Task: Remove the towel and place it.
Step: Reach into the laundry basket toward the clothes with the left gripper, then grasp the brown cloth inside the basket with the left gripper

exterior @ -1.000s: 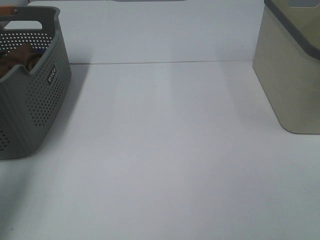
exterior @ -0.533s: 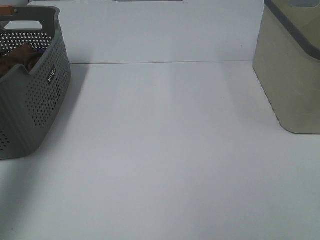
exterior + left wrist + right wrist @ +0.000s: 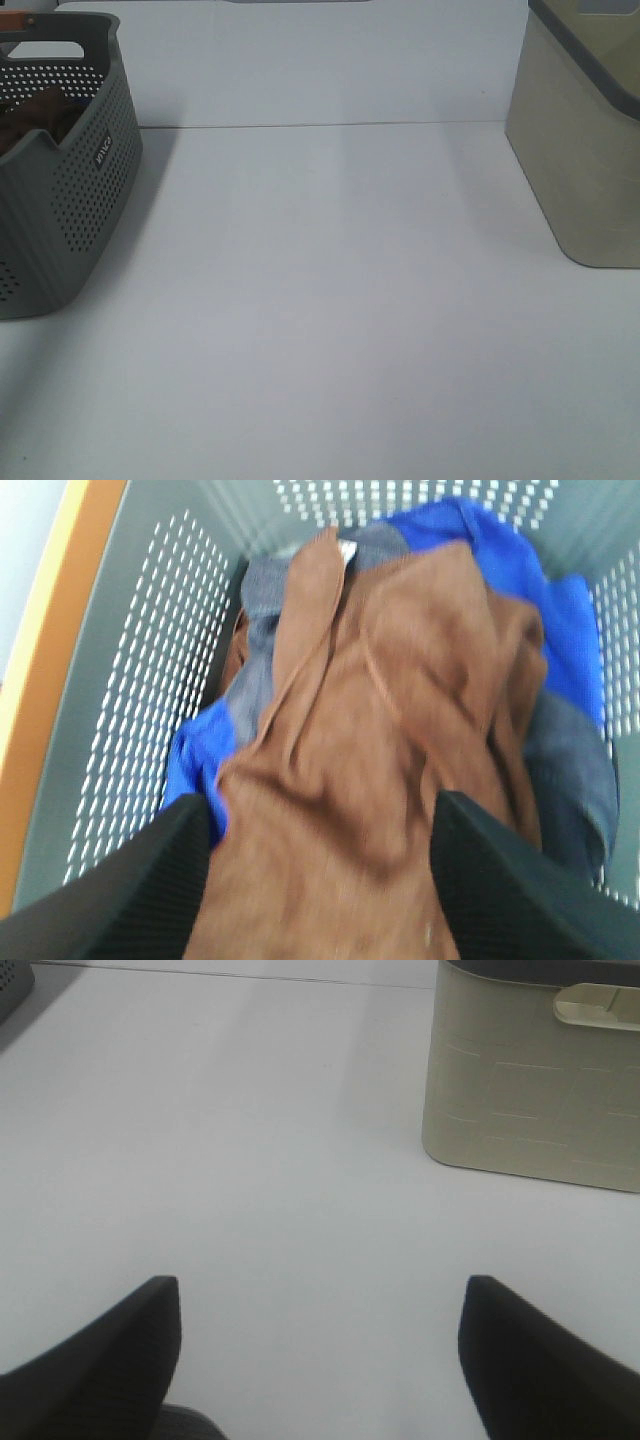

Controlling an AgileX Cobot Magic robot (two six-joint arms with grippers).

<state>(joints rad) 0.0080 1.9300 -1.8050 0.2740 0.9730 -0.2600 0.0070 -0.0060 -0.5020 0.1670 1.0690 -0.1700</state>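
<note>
Our left claw [image 3: 320, 880] hangs above the grey plastic basket [image 3: 150, 680], its two dark ribbed fingers [image 3: 120, 880] spread wide. The towel [image 3: 400, 710] lies directly ahead of them: a soft, velvety reddish-brown cloth, crumpled into long folds, with a hemmed edge running away from the claw. We cannot tell whether the fingers touch the fabric; nothing is pinched. Under the towel, on either side of the claw and beyond it, a bright blue cloth [image 3: 560, 630] shows, and a dull grey fabric [image 3: 575, 770] peeks out beside it. The basket's walls, perforated with rows of small holes, rise around the cloths.

Our right claw [image 3: 320, 1360] is also spread wide and holds nothing, with smooth white surface [image 3: 280, 1160] below and between its fingers [image 3: 100, 1350]. Ahead of it and off to one side stands a beige bin [image 3: 530, 1090], rounded at the corners, with faint panel lines and a dark rim.
</note>
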